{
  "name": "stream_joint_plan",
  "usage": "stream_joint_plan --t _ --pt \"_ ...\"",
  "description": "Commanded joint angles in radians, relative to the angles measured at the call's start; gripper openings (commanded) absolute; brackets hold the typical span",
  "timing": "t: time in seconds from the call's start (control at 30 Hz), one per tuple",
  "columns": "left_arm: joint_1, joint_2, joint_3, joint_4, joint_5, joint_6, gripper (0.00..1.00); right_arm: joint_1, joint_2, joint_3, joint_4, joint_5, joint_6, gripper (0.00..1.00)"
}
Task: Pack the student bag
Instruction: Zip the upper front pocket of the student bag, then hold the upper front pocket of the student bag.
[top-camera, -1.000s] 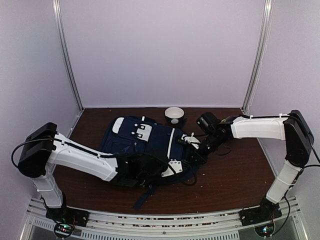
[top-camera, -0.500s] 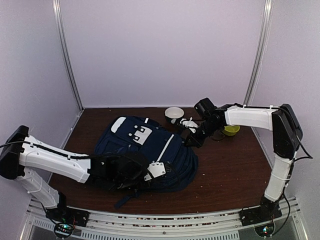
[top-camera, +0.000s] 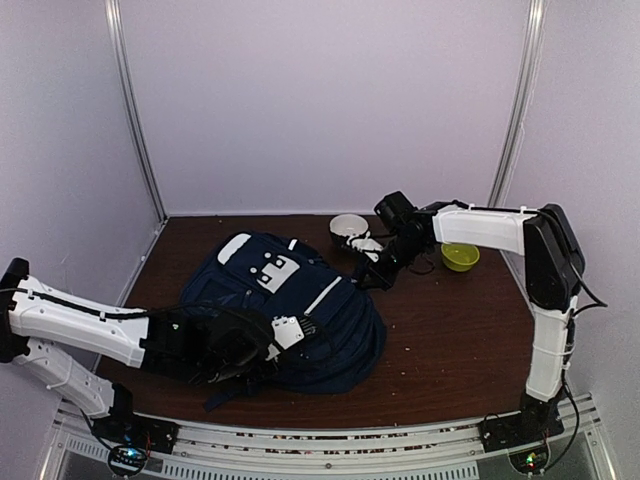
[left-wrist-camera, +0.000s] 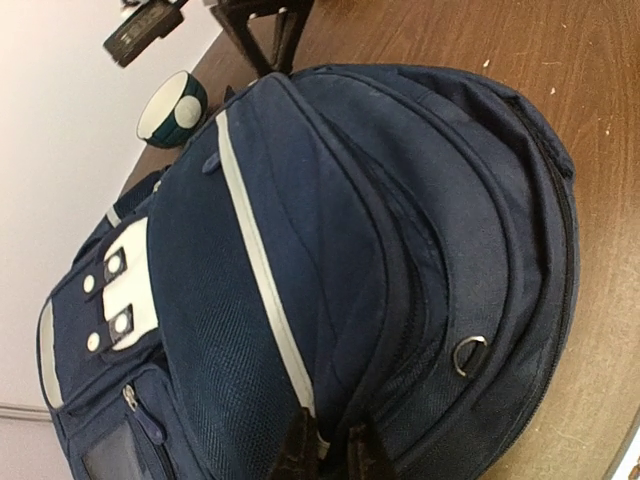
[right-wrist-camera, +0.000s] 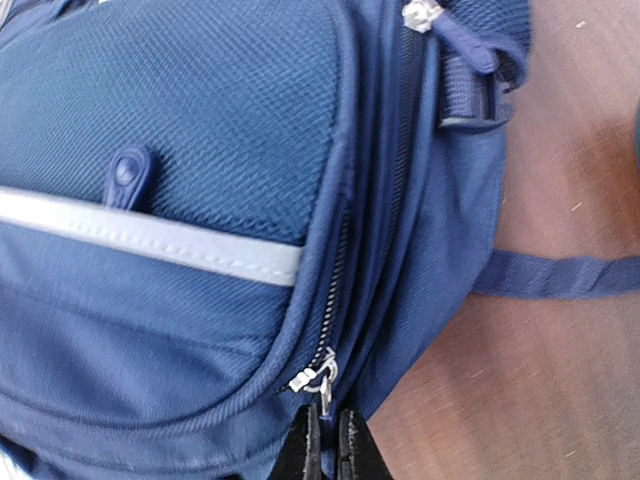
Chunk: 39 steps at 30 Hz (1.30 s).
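The student bag (top-camera: 300, 300) is a navy backpack with white stripe trim, lying flat left of the table's middle. My left gripper (top-camera: 305, 328) is at the bag's near side. In the left wrist view it (left-wrist-camera: 330, 452) is shut on a fold of the bag's fabric (left-wrist-camera: 340, 300) where the white stripe (left-wrist-camera: 262, 270) ends. My right gripper (top-camera: 369, 274) is at the bag's far right edge. In the right wrist view it (right-wrist-camera: 328, 442) is shut on the blue tab of a metal zipper pull (right-wrist-camera: 322, 380). That zipper reads as closed along the seam above the pull.
A white-and-dark bowl (top-camera: 349, 228) stands at the back, just beyond the bag, also seen as the bowl (left-wrist-camera: 172, 108). A yellow-green bowl (top-camera: 460, 257) sits to the right, under the right arm. A loose bag strap (right-wrist-camera: 560, 275) lies on the wood. Pale walls close in three sides.
The bag has slid left and toward the near edge, dragged by the retreating left arm. The right gripper moved toward the back along the bag's edge, still on the zipper pull, uncovering the yellow-green bowl.
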Motion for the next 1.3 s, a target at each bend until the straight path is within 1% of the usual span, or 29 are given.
stream_joint_plan --t 0.0,0.07,0.1,0.13,0.2,0.3,0.43,0.53,0.63,0.7,0.83,0.93,1.0,1.07,1.13,1.27 --pt "0.026 -0.055 -0.008 -0.252 -0.046 -0.22 0.0 -0.019 -0.107 -0.112 -0.037 0.056 -0.011 0.0" --pt "0.041 -0.081 -0.01 -0.296 -0.037 -0.279 0.2 0.009 -0.167 -0.186 -0.023 0.028 0.002 0.0" --pt "0.043 -0.11 -0.021 -0.301 -0.033 -0.29 0.28 0.03 -0.195 -0.228 -0.018 0.017 0.009 0.0" --pt "0.043 -0.133 -0.032 -0.299 -0.032 -0.292 0.33 0.052 -0.227 -0.252 -0.014 0.006 0.017 0.0" --pt "0.043 -0.172 -0.05 -0.273 -0.025 -0.28 0.38 0.11 -0.265 -0.288 -0.009 -0.012 0.033 0.0" --pt "0.04 -0.198 -0.057 -0.208 0.01 -0.231 0.43 0.194 -0.293 -0.311 -0.007 -0.044 0.063 0.0" --pt "-0.01 -0.164 -0.042 -0.04 0.052 -0.141 0.45 0.29 -0.311 -0.316 -0.003 -0.082 0.101 0.0" --pt "-0.05 -0.076 0.004 0.032 0.024 -0.115 0.45 0.324 -0.319 -0.301 -0.006 -0.093 0.111 0.0" --pt "-0.07 0.024 0.053 0.066 0.003 -0.099 0.45 0.322 -0.319 -0.283 -0.018 -0.097 0.117 0.0" --pt "-0.073 0.07 0.07 0.097 0.015 -0.097 0.45 0.32 -0.323 -0.283 -0.017 -0.101 0.119 0.0" --pt "-0.074 0.121 0.086 0.131 0.021 -0.1 0.45 0.319 -0.321 -0.285 -0.015 -0.106 0.123 0.0" --pt "-0.074 0.163 0.117 0.101 -0.01 -0.107 0.44 0.319 -0.321 -0.287 -0.009 -0.114 0.128 0.0" --pt "-0.076 0.165 0.132 0.085 0.027 -0.103 0.44 0.317 -0.316 -0.284 -0.006 -0.117 0.132 0.0" --pt "-0.089 0.135 0.113 0.132 0.105 -0.087 0.45 0.314 -0.309 -0.282 -0.006 -0.125 0.136 0.0" --pt "-0.099 0.11 0.085 0.197 0.136 -0.097 0.46 0.311 -0.308 -0.281 -0.006 -0.135 0.139 0.0" --pt "-0.1 0.165 0.088 0.172 0.07 -0.14 0.47 0.309 -0.309 -0.28 -0.005 -0.138 0.139 0.0"
